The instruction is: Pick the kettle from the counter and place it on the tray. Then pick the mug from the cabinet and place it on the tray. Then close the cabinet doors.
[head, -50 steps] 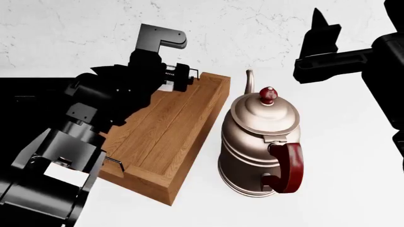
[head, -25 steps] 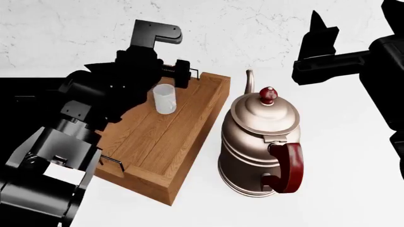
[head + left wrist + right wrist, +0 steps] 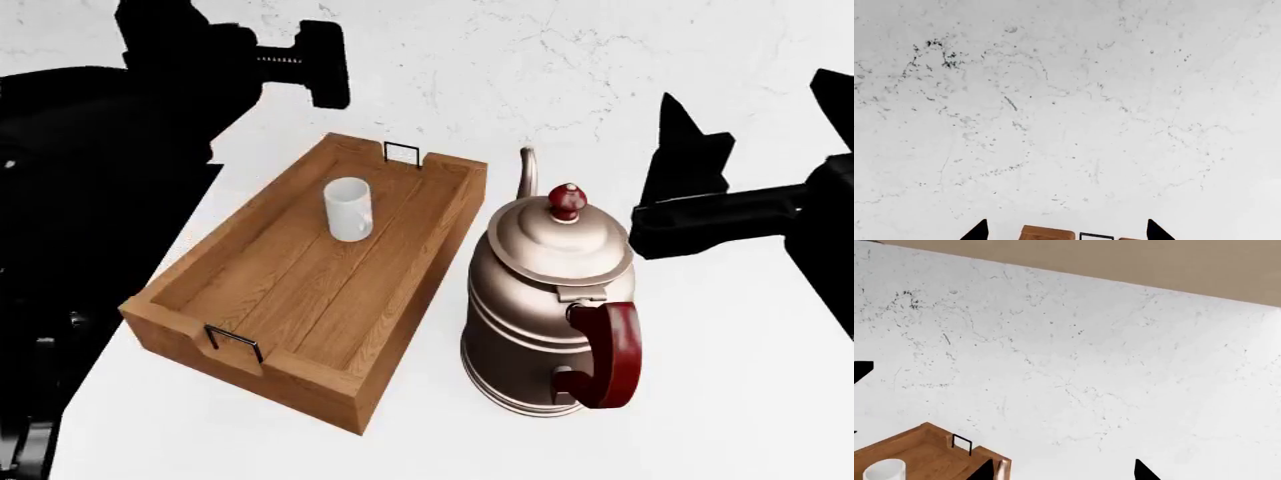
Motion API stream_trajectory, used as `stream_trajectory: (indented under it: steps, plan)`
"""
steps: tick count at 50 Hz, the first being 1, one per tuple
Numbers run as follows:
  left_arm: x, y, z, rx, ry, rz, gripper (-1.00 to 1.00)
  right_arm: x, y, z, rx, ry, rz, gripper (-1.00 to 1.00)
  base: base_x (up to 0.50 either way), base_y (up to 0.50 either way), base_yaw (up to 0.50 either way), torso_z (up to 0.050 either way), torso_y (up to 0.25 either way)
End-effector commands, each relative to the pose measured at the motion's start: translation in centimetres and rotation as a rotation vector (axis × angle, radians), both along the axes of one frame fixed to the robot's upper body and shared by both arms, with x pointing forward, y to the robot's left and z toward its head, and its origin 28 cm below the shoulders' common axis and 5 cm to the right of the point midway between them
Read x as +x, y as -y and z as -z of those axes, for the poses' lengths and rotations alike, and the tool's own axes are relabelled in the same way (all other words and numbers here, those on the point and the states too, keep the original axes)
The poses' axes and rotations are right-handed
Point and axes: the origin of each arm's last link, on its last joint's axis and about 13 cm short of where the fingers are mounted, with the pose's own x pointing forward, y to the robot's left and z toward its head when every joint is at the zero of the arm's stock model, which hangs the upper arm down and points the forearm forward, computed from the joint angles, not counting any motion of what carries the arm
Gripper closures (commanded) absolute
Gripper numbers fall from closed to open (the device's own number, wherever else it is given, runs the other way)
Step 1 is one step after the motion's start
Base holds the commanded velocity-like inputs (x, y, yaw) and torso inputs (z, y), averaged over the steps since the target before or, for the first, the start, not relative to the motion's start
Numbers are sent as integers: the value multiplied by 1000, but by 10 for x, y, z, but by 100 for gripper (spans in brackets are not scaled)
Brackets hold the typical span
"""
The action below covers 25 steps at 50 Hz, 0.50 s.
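The wooden tray (image 3: 227, 275) lies on the white counter (image 3: 721, 400). A white mug (image 3: 348, 208) stands upright in its far half, touched by nothing. The silvery kettle (image 3: 541, 300), with red handle and knob, stands on the counter just right of the tray. My left gripper (image 3: 1067, 234) is open and empty, high above the tray's far end and facing the wall. Only the tray's end (image 3: 1047, 233) shows between its fingertips. My right gripper (image 3: 1064, 472) is open and empty too. In the head view it (image 3: 687, 160) hovers right of the kettle's lid. Only the cabinet's lower edge is in view.
A marbled white wall (image 3: 534, 60) rises right behind the tray and kettle. The cabinet's beige lower edge runs above it in the right wrist view. The tray (image 3: 914, 455) and mug (image 3: 884, 471) show low in that view. My left arm (image 3: 94, 150) blocks the head view's left side.
My left gripper let go of the mug, now standing in the tray, and rose up and to the left. The right gripper dropped slightly and shifted right. The kettle stayed put.
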Motion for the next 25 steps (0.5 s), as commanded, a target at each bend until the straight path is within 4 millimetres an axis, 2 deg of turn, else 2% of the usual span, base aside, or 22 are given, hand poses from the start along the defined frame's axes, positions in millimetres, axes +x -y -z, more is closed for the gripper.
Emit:
stream_trajectory:
  steps: [1, 9, 18, 25]
  plan:
    - [-29, -20, 8, 17, 46, -13, -100, -38, -5, 6, -21, -85, -27, -100, 0, 0, 0, 0, 0]
    - [-30, -27, 18, 12, 26, -31, -100, -63, -11, 12, -25, -122, -62, -100, 0, 0, 0, 0, 0]
    - [-31, -34, 26, 0, 10, -48, -100, -76, -7, 2, -2, -148, -86, -100, 0, 0, 0, 0, 0]
    - [-31, -39, 30, -7, 4, -59, -100, -77, -7, 3, 11, -180, -103, -100, 0, 0, 0, 0, 0]
